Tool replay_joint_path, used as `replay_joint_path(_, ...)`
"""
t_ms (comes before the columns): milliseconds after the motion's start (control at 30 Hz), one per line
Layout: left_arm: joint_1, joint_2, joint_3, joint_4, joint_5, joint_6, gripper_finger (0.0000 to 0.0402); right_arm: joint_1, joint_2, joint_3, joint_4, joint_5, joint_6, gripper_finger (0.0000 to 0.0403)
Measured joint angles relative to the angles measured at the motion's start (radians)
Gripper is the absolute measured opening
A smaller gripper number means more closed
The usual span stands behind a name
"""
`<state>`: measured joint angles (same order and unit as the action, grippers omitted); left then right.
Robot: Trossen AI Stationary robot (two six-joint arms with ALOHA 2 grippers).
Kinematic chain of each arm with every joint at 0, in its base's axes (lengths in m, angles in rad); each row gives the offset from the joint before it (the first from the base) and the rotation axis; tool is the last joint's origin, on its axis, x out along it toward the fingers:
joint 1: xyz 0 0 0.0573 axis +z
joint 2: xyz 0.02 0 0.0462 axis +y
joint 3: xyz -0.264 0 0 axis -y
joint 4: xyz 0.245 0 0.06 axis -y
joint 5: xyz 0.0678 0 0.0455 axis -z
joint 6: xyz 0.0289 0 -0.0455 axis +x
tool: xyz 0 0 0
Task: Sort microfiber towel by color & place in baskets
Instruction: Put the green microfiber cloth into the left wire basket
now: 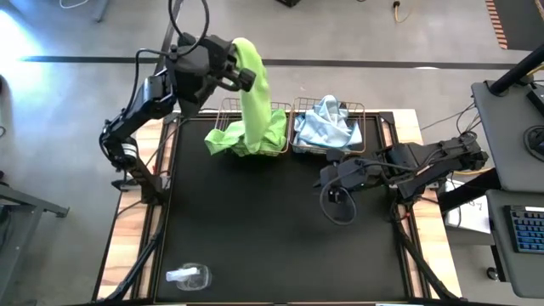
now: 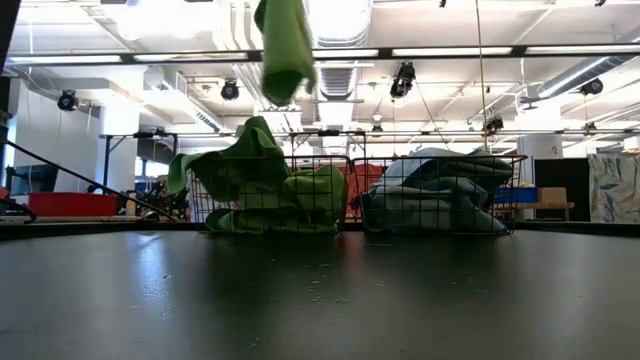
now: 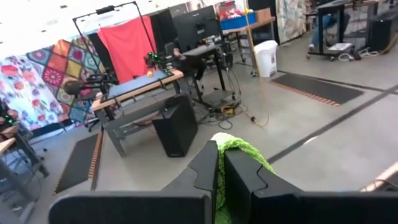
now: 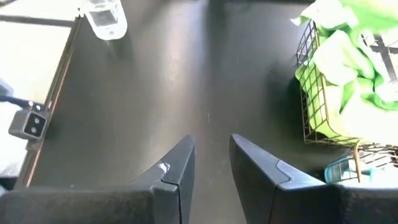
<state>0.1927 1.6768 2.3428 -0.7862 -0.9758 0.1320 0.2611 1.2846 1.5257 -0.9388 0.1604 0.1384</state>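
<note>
**Green towel held high over the green basket, sort nearly done**

Lime green towel point(image 1: 252, 81) hangs from the left gripper point(image 1: 241, 75), upper middle of the high view, raised well above the left basket point(image 1: 223, 109). Left wrist view shows the jaws nearly closed with green cloth point(image 3: 239, 149) pinched between them. The towel's lower end hangs clear above the green pile point(image 1: 246, 136) already in that basket; in the low view the hanging part point(image 2: 285, 45) shows at top centre, above the heap point(image 2: 260, 185).

Right basket point(image 1: 364, 109), just beside the left one at the far edge of the tabletop point(image 1: 272, 229), holds pale blue towels point(image 1: 327, 126), bunched up and above the rim. Baskets touch or nearly so.

Right gripper point(image 1: 330, 180) waits well above the tabletop, right of centre, near the blue basket. Its jaws stand slightly apart with nothing between them, as the right wrist view shows.

No loose towels seen on the black tabletop. Small clear bottle-like thing point(image 1: 189, 275) lies at lower left, not part of the sort.

Judgement: blue side looks finished; the green towel in hand looks like the last one, still to be lowered and released. Some green cloth drapes over the basket's left side and may need tucking.
</note>
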Motion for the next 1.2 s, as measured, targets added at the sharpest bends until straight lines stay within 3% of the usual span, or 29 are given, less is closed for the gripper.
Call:
replay_joint_path(400,0.032,0.006,-0.001,0.0,0.157,-0.001,0.0,0.0,0.028,-0.001,0.006,0.0,0.037,0.0095)
replay_joint_path(533,0.032,0.006,-0.001,0.0,0.158,0.0,0.001,0.0,0.048,-0.001,0.001,0.0,0.035,0.0095)
replay_joint_path(800,0.053,0.006,-0.002,-0.031,0.157,-0.013,0.008,0.0,0.079,-0.002,-0.006,-0.001,0.018,0.0095)
replay_joint_path(1200,0.08,0.005,-0.002,-0.22,0.157,-0.067,0.02,0.0,0.079,-0.003,-0.023,-0.001,0.018,0.0095)
